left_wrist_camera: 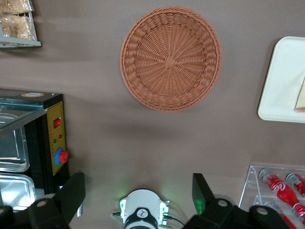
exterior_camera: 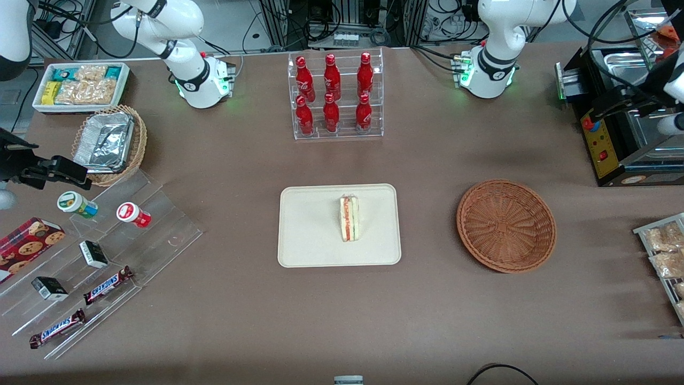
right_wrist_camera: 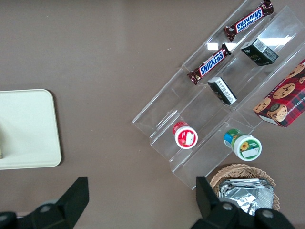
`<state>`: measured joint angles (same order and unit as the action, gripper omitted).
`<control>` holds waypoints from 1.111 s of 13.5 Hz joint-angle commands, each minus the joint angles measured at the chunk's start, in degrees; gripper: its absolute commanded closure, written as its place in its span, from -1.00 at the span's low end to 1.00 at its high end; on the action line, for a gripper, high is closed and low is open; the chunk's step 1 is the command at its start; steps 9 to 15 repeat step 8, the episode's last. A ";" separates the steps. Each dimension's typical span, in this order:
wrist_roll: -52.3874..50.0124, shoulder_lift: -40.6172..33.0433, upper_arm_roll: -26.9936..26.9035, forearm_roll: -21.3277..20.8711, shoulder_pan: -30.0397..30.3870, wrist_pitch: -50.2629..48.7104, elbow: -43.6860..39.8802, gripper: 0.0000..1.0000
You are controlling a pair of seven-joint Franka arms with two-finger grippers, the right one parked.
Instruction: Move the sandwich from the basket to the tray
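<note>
The sandwich (exterior_camera: 350,218) stands on its edge in the middle of the cream tray (exterior_camera: 310,224), filling stripe facing up. The reddish-brown wicker basket (exterior_camera: 506,225) lies beside the tray toward the working arm's end of the table, with nothing in it. My gripper (exterior_camera: 606,107) is raised high near the black machine, well away from both. In the left wrist view the gripper (left_wrist_camera: 137,191) is open with nothing between its fingers, and the basket (left_wrist_camera: 170,58), the tray's corner (left_wrist_camera: 281,81) and a sliver of the sandwich (left_wrist_camera: 301,95) show below it.
A clear rack of red bottles (exterior_camera: 337,96) stands farther from the camera than the tray. A black machine (exterior_camera: 614,139) and a rack of snack bags (exterior_camera: 662,251) sit at the working arm's end. An acrylic stand with snacks (exterior_camera: 107,251) and a foil-filled basket (exterior_camera: 109,141) sit at the parked arm's end.
</note>
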<state>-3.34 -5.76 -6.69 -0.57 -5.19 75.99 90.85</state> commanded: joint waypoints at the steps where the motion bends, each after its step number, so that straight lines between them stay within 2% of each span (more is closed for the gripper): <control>1: 4.13 -1.45 0.01 -0.48 1.84 0.21 1.53 -0.98; 4: 4.66 -0.31 0.44 -0.22 2.37 0.12 0.65 -0.98; 7: 4.49 1.62 4.83 -0.57 4.57 0.12 -1.37 -0.98; 15: 4.31 1.54 4.93 -0.57 4.58 0.03 -1.20 -0.98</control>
